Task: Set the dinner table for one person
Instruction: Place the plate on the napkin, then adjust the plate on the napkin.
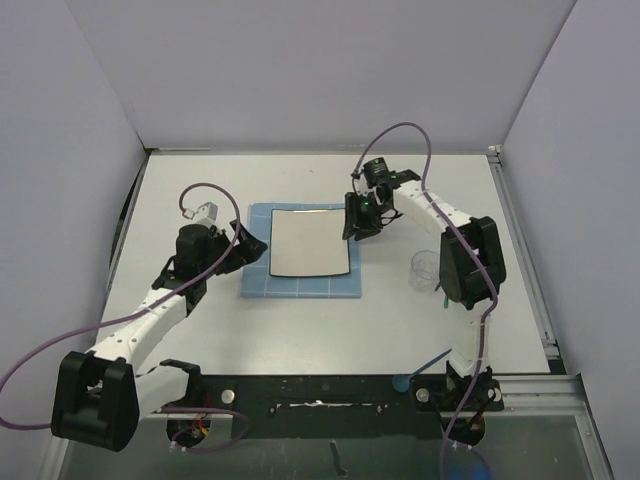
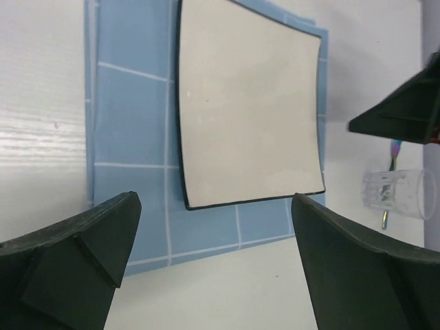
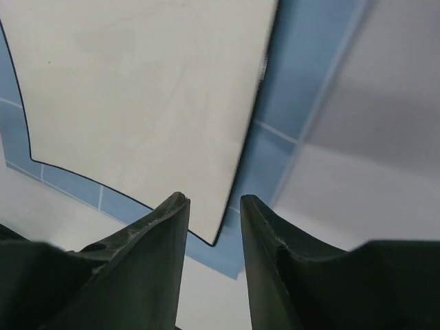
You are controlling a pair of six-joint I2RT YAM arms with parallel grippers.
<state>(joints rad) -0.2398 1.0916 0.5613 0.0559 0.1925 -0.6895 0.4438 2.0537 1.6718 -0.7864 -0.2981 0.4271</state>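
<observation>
The white worktop (image 1: 300, 330) takes up most of the scene. It runs under both sets of jaws and carries everything else. 2 arms reach over it from the near edge.

The left arm (image 1: 160, 310) ends at the left edge of the mat, and the left jaws hang there spread wide. The right arm (image 1: 430, 208) bends back toward the plate's right edge. The right jaws stand a narrow gap apart above the rim, and I can't make out whether they touch it.

1 blue placemat (image 1: 300, 288) with white grid lines lies flat mid-worktop. 1 square white plate (image 1: 310, 243) with a dark rim sits on it, nearer the mat's far edge. 1 clear cup (image 1: 424, 268) stands upright on bare worktop just right of the mat.
</observation>
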